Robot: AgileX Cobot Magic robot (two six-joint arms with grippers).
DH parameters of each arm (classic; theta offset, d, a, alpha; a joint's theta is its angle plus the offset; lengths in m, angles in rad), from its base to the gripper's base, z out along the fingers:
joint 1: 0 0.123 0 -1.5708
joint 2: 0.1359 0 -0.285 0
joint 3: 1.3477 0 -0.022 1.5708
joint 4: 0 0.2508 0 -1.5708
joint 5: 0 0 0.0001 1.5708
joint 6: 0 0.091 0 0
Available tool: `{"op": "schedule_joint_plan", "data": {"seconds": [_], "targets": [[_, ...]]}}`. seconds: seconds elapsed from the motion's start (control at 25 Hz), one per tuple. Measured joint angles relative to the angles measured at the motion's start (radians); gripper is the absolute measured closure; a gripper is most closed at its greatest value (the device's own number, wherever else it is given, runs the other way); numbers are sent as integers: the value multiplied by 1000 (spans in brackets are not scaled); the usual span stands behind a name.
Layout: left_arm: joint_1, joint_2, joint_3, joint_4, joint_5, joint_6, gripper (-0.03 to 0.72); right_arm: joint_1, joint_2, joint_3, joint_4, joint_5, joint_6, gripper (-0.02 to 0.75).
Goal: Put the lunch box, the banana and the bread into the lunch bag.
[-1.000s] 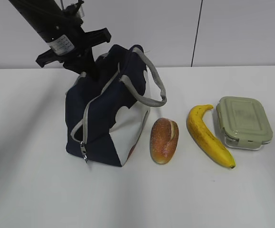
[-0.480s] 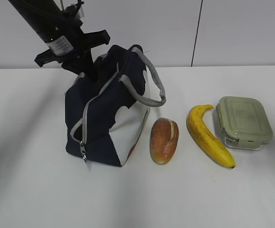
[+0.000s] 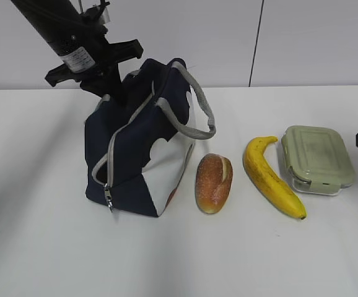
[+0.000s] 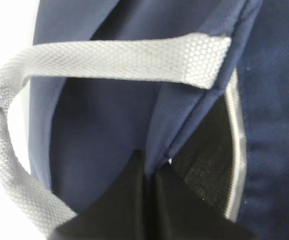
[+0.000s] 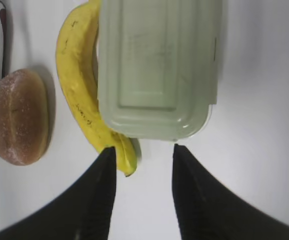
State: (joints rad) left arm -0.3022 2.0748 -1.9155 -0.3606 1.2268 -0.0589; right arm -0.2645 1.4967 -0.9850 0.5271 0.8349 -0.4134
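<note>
Left gripper [image 3: 114, 93]: black fingers [image 4: 129, 200] pressed together on the navy fabric at the rim of the bag's opening, beside the zipper; it hangs from a black arm that comes down from the upper left of the exterior view.
Right gripper [image 5: 144, 155]: its two black fingers [image 5: 102, 190] stand spread with white table between them, touching nothing; it hovers just off the near short end of the box, and only a dark edge of it shows at the right border of the exterior view.
Boxy navy-blue fabric lunch bag with white side panel [image 3: 139, 151]: stands on the table's left half, leaning a little, long axis running from front-left to back-right. Its grey zipper [image 3: 109, 162] climbs from the near lower corner toward the top.
Grey woven strap handles [image 3: 194, 117]: one loops out over the bag's right side; in the left wrist view a strap [image 4: 109, 60] arches across the navy cloth.
Short oval golden-brown bread roll [image 3: 213, 182]: lies just right of the bag, apart from it, long axis running near to far.
Long curved yellow banana with brown speckles [image 3: 270, 175]: between roll and box, dark tip toward the near right, stem end toward the far side.
Rectangular clear lunch box with pale sage-green lid [image 3: 317, 158]: lid on, flat on the table, just right of the banana; from the right wrist view it overlaps the banana, so I cannot tell if they touch.
White table [image 3: 241, 247]: bears everything.
</note>
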Motion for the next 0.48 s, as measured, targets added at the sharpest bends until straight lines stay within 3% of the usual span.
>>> {"op": "schedule_joint_plan", "data": {"seconds": [0.24, 0.48], "targets": [[0, 0, 0, 0, 0, 2, 691, -90, 166, -131, 62, 69, -35, 460], [0, 0, 0, 0, 0, 5, 691, -117, 233, -176, 64, 74, -37, 459]]}}
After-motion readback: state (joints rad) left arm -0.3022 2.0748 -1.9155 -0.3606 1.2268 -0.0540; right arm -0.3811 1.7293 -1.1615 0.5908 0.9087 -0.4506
